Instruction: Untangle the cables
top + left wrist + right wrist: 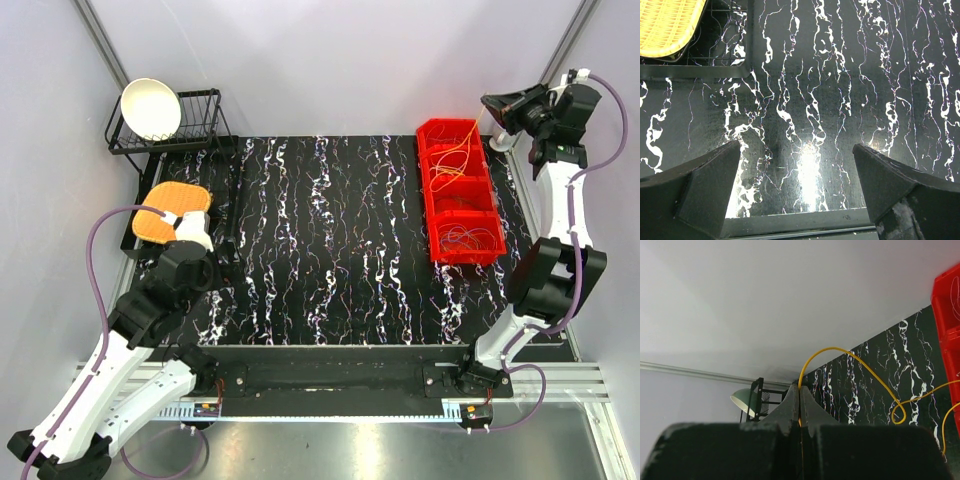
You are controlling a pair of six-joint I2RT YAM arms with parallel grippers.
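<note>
The cables (455, 165) lie as thin orange, yellow and pale loops in the compartments of a red bin (487, 190) at the table's right. My right gripper (487, 103) hangs high above the bin's far end, shut on a yellow cable (860, 365). That cable arcs out from the fingertips (799, 388) and curls down toward the bin (947, 305). My left gripper (796, 150) stands open well above the black marbled table near its front left, with nothing between the fingers (715, 170).
A black wire rack (170, 130) with a white bowl (150, 107) stands at the back left. An orange woven basket (170, 208) sits beside the left arm, also in the left wrist view (667, 25).
</note>
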